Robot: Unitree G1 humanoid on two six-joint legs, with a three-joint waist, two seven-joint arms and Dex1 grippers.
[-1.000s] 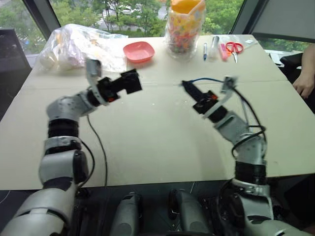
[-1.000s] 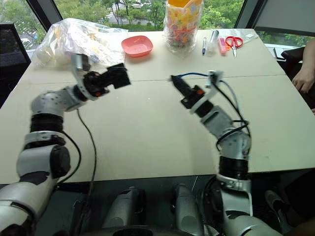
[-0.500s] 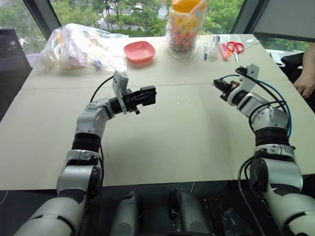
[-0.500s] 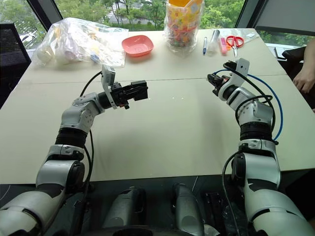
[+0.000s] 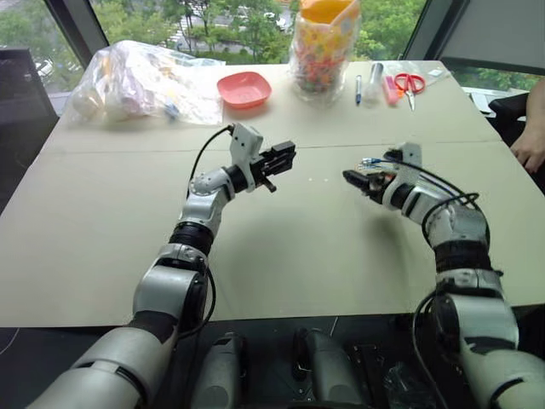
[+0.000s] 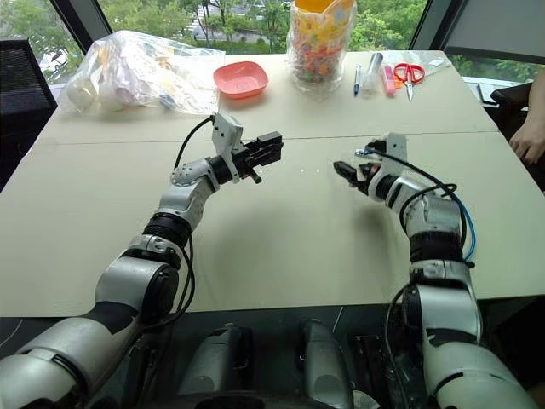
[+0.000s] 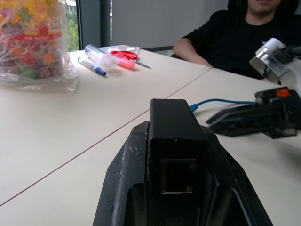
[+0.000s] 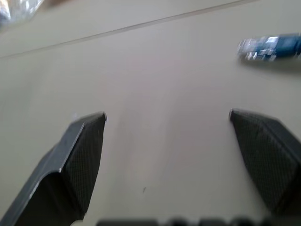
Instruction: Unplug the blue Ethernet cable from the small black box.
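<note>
1. The small black box (image 7: 175, 141), a flat squarish piece of matte plastic, sits clamped between the two black fingers of the left gripper (image 5: 281, 159). Its square port faces outward and stands empty.
2. The blue Ethernet cable (image 8: 270, 47), a thin light-blue cord ending in a small clear plastic plug, lies free of the box. Its plug end rests on the table (image 5: 281, 256) just beside the right gripper (image 8: 167, 132), and the cord runs back along the right arm and loops beside the forearm.
3. The right gripper's fingers are spread wide apart with nothing between them. Their inner pads (image 8: 91, 150) show a fine woven-looking texture, and bare table shows in the gap.
4. The table is a smooth, pale beige surface with a thin seam running across it.
5. At the far edge stand a crinkled clear plastic bag (image 5: 140, 81) of mixed items, a shallow pink dish (image 5: 243, 89), a tall clear jar of colourful sweets with an orange lid (image 5: 322, 47), a pen (image 5: 358, 88) and red-handled scissors (image 5: 408, 83).
6. The left arm reaches forward over the middle of the table, its gripper roughly level and aimed towards the right gripper.
7. The right arm is bent at the elbow, its gripper low over the table and pointing inward towards the left one, the two well apart.
8. A person in a black top (image 7: 235, 37) sits at the table's far right side.
</note>
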